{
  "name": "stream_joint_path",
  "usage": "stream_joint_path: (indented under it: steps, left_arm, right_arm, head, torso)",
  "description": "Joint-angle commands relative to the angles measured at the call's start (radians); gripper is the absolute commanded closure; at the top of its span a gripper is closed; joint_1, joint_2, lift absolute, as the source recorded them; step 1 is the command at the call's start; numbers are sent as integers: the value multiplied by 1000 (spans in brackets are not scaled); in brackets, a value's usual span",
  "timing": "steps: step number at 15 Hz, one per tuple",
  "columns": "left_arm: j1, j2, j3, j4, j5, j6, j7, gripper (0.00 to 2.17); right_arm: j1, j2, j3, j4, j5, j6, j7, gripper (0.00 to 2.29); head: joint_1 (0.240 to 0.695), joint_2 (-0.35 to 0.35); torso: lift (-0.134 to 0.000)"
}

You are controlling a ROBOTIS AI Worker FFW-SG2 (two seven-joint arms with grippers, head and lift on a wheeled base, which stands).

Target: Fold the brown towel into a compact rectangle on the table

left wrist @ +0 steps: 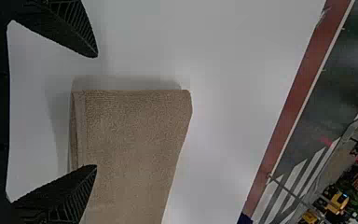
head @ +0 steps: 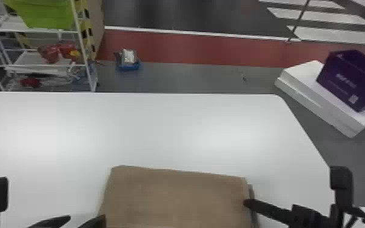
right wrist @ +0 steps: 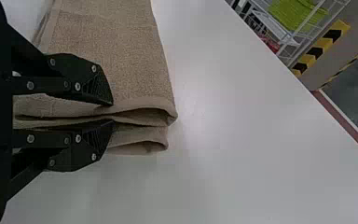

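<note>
Currently, in the head view, the brown towel (head: 175, 200) is lying folded near the robot's side of the bench (head: 160, 130), its long axis running from left to right. Its far edge is slanting slightly, the right end coming a little nearer the robot than the left. The left gripper (head: 85, 217) is standing open just by the towel's left end, while the right gripper (head: 247, 203) is meeting its right edge. In the left wrist view, the left gripper (left wrist: 97, 111) is holding its fingers wide apart, one fingertip overlapping the towel near its left end, the other showing over bare bench; nothing is being gripped. The towel is stretching from that end toward the robot's right. In the right wrist view, the right gripper (right wrist: 113, 114) is pinching an upper folded layer at the towel's right end, with another fold lying beneath.
</note>
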Motion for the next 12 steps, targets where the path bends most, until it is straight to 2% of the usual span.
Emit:
stream_joint_path:
  steps: [1,7,12]
  left_arm:
    - [1,-3,1,-2,0,-3,-1,33]
    - [-19,-3,-49,24,-3,-95,-8,33]
    - [-22,-3,-47,31,-5,-117,-30,36]
  right_arm:
    - [5,1,-5,3,9,2,0,-2]
    - [45,1,-105,-39,-60,-31,20,49]
    - [48,1,-126,-25,-68,-55,20,53]
  head:
    - [695,-160]
    - [695,-199]
    - [695,-266]
  torso:
    - [-123]
    - [-123]
    - [-123]
